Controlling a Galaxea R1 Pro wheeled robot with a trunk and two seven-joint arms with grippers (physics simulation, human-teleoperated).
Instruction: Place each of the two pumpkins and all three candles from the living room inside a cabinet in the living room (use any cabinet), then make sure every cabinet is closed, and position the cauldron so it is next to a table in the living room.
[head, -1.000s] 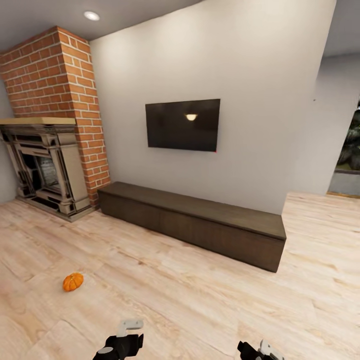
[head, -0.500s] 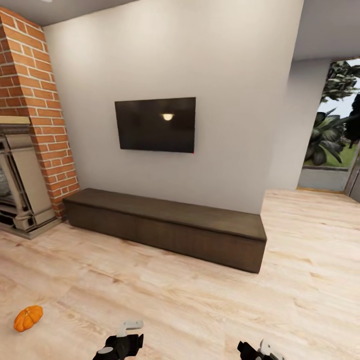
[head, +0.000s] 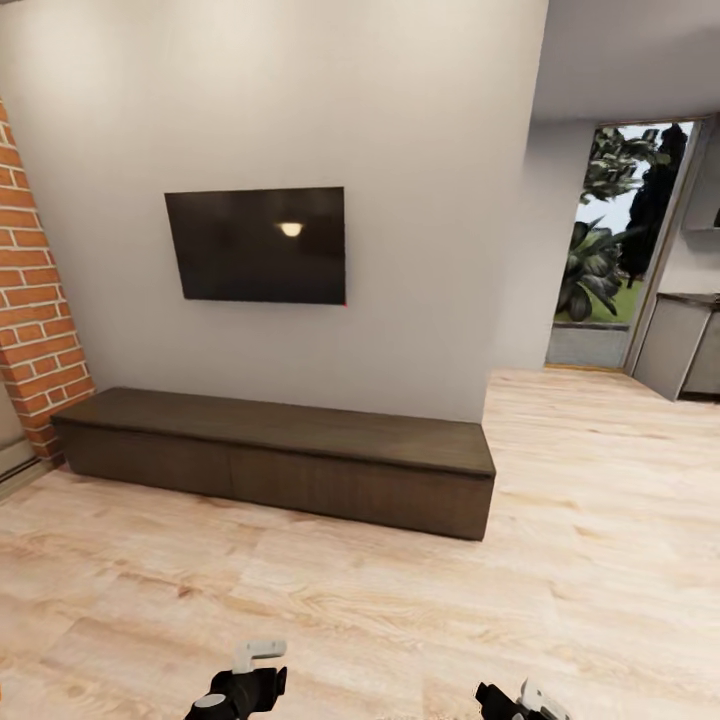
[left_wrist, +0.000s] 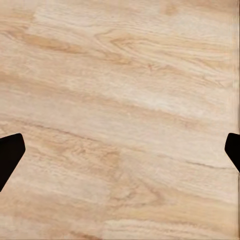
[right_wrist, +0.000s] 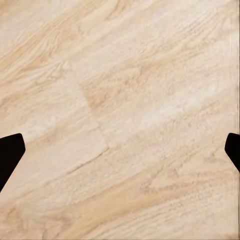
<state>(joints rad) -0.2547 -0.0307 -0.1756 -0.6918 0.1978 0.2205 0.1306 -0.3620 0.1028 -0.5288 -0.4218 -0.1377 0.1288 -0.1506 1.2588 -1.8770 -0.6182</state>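
View panned right versus one second back: fireplace gone off the left edge, only a strip of brick chimney (head: 25, 300) left there. Orange pumpkin, on the floor at lower left half a second ago, now out of frame; a camera turn, not a move of the pumpkin.

Wall-mounted TV (head: 256, 245) now left of centre. Cabinet (head: 280, 460) below it, long and low against the wall, all fronts flush and closed, top bare. Doorway with greenery (head: 610, 240) still at right, a grey kitchen unit (head: 680, 345) newly in view at far right.

Left end effector (left_wrist: 120, 155) low over bare plank floor (head: 400, 620), fingertips well apart, released, nothing between them. Right end effector (right_wrist: 120, 155) likewise spread and empty over floor.

Judgement: base turning away from the pumpkin, toward the cabinet or the room beyond. No item placed as far as visible. Pumpkin somewhere left of the present view; candles and cauldron not located.
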